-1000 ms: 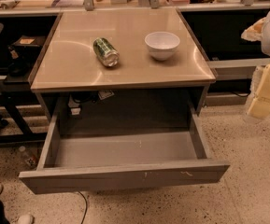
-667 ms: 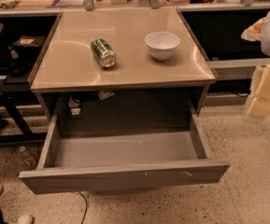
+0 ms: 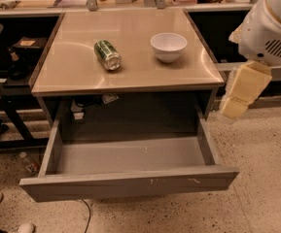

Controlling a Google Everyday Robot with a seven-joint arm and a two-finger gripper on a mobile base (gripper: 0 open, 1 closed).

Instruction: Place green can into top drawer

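Barely started, judging by the layout. Found the table with nothing lifted off it yet. Below it, found the top drawer pulled well out, grey inside bare, pale scuffs on the front panel: no opening left to do. Spotted the gripper hanging off the table's right edge, well apart from the can; fully open. Left to do: reach, grasp, carry, lower in. Left of the white bowl, near but not touching, found the green can lying on its side on the tabletop: dark green, pale markings, shiny silver end turned frontward. Likely to roll if nudged.
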